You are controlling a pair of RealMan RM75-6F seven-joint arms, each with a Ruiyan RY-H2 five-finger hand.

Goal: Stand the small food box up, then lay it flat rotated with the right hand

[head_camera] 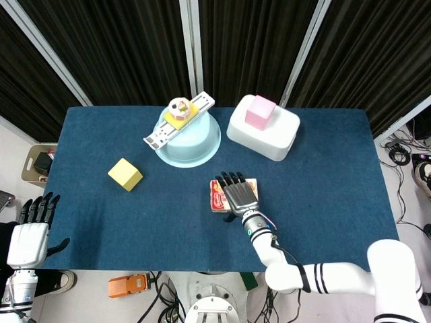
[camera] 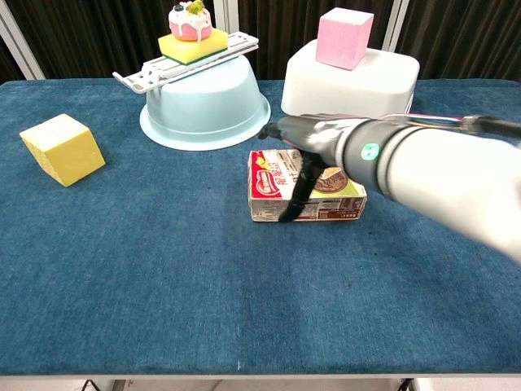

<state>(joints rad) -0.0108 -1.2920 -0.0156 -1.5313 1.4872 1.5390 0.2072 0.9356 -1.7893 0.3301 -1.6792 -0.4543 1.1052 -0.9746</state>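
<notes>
The small food box (head_camera: 215, 196) (camera: 273, 194) lies flat on the blue table, near the middle, its printed face up. My right hand (head_camera: 239, 194) (camera: 326, 140) is spread over the top of the box with its fingers pointing to the far side. Its thumb (camera: 297, 195) hangs down across the box's near side face; whether it presses on the box I cannot tell. The hand hides most of the box in the head view. My left hand (head_camera: 28, 237) hangs off the table's near left corner, fingers apart and holding nothing.
A yellow cube (head_camera: 125, 174) (camera: 63, 148) sits to the left. Behind the box stand an upturned light blue bowl (head_camera: 195, 145) (camera: 203, 106) carrying a white strip, a sponge and a toy cake, and an upturned white tub (head_camera: 273, 138) (camera: 350, 98) with a pink cube (head_camera: 260, 112) on it.
</notes>
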